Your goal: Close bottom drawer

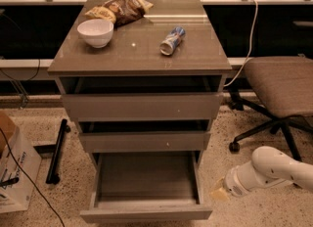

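Note:
The bottom drawer (pixel 146 215) of the grey-brown cabinet is pulled far out, its shallow tray empty and its flat front near the lower edge of the camera view. The middle drawer (pixel 145 141) and the top drawer (pixel 142 106) stand slightly out. My white arm comes in from the lower right. Its gripper (pixel 218 192) is low, just right of the bottom drawer's right side and apart from it.
On the cabinet top (pixel 137 55) are a white bowl (pixel 95 32), a chip bag (pixel 120 8) and a lying can (pixel 172 40). A brown office chair (pixel 281 86) stands at the right. A cardboard box (pixel 12 165) and a black bar (pixel 57 150) are on the floor at the left.

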`<act>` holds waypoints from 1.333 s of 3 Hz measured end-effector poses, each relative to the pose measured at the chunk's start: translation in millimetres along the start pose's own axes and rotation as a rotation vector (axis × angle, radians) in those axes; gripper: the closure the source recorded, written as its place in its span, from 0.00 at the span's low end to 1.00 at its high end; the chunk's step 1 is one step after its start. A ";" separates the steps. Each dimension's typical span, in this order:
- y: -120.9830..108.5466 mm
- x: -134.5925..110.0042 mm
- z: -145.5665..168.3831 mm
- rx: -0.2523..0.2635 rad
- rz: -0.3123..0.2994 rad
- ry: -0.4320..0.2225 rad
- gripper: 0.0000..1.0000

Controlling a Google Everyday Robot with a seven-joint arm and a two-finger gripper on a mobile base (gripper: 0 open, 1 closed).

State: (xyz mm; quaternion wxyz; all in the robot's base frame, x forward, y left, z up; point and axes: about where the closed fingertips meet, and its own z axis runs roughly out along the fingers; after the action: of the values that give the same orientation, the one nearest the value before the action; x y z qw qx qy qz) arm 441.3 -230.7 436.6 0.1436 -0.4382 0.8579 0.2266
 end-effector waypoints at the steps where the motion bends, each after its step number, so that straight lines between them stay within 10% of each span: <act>1: -17.6 18.9 37.0 -0.036 0.068 -0.094 1.00; 4: -22.1 87.0 169.5 -0.240 0.284 -0.160 1.00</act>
State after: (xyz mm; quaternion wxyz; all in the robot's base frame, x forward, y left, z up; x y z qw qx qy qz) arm 417.4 -214.5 247.0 0.1246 -0.3072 0.8638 0.3795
